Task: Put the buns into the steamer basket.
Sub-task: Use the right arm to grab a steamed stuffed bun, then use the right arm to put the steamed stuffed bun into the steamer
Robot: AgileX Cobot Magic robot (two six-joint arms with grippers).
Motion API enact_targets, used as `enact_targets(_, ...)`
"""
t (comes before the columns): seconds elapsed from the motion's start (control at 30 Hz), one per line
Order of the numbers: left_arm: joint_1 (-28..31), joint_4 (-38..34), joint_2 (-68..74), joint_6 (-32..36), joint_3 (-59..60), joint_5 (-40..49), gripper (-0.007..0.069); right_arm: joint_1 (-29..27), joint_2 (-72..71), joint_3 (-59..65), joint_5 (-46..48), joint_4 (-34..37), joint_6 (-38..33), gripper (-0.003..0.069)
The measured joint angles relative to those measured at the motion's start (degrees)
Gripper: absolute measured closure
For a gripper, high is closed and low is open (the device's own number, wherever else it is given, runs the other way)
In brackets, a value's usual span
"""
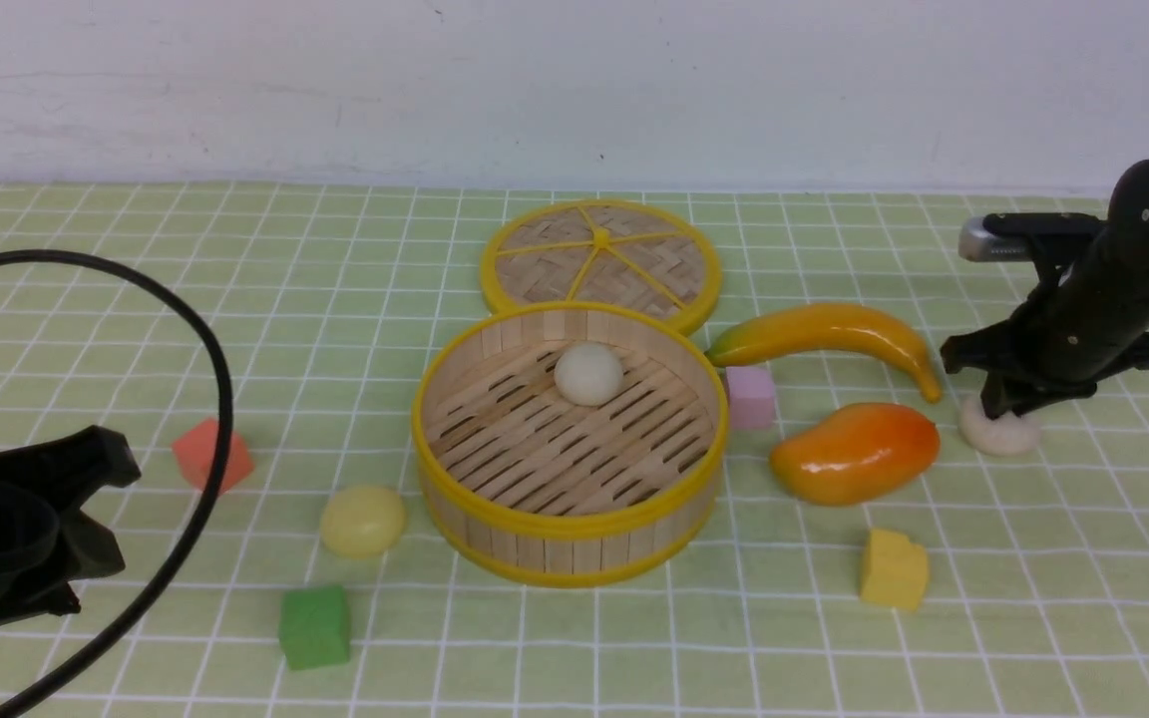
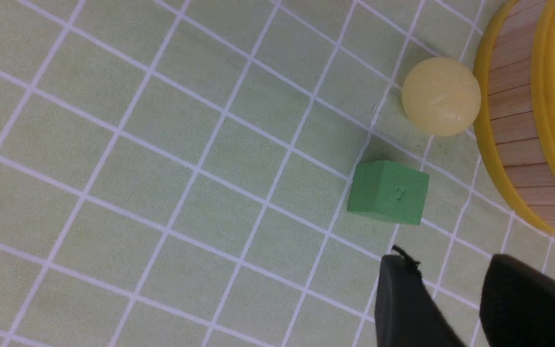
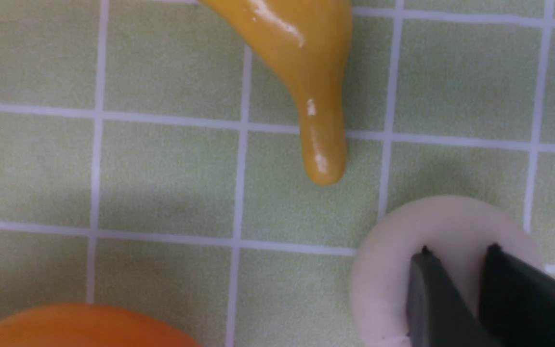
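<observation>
Centrally, in the front view, the steamer basket [image 1: 571, 519] is sitting upright about midway between the worktop's left and right edges. One off-white bun [image 1: 588, 374] is lying on its slatted floor, toward the far wall. The pale yellow bun [image 1: 363, 521] is resting on the checked cloth just beside the basket, on the left-edge side, with a green cube [image 1: 315, 626] closer to the near edge. The third bun [image 1: 1001, 431] is lying toward the right edge, past a mango [image 1: 854, 451] and by the tip of a banana [image 1: 829, 339]. The right gripper [image 1: 1005, 407] is pressing down on its top. The left gripper [image 1: 86, 519] is hanging well above the cloth at the near-left corner (its opening is unreadable from here).

In the left wrist view, the left gripper [image 2: 443, 262] is showing two dark fingers [image 2: 403, 308] a narrow gap apart, with only cloth between them. The green cube [image 2: 387, 193] is lying just past them. The pale yellow bun [image 2: 441, 96] is sitting close against the basket wall [image 2: 508, 130]; whether they are touching is unclear.

In the right wrist view, the right gripper [image 3: 458, 253] is drawn narrow, its fingers [image 3: 431, 299] nipping the top of the third bun [image 3: 403, 250]. The banana [image 3: 306, 72] tip is lying near the bun but apart from it.
</observation>
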Motion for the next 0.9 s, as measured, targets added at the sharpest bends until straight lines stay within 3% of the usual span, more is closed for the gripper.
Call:
enact_targets(0.03,0.0,0.0,0.0,0.0,0.0,0.0,0.0386,0.0,0.0,0.0,0.2,0.0,0.0,0.0621)
enact_targets(0.1,0.0,0.0,0.0,0.0,0.0,0.0,0.0386,0.0,0.0,-0.1,0.6,0.2,0.4,0.0655)
enact_targets(0.5,0.0,0.0,0.0,0.0,0.0,0.1,0.0386,0.0,-5.0,-1.2,4.9,3.0,1.1,0.0659)
enact_targets(0.77,0.0,0.1,0.0,0.0,0.0,0.3,0.0386,6.2,-10.5,-1.6,7.1,17.6,-5.5,0.0659)
enact_targets(0.9,0.0,0.2,0.0,0.0,0.0,0.3,0.0386,15.4,-9.8,-1.6,8.0,27.9,-12.1,0.0659)
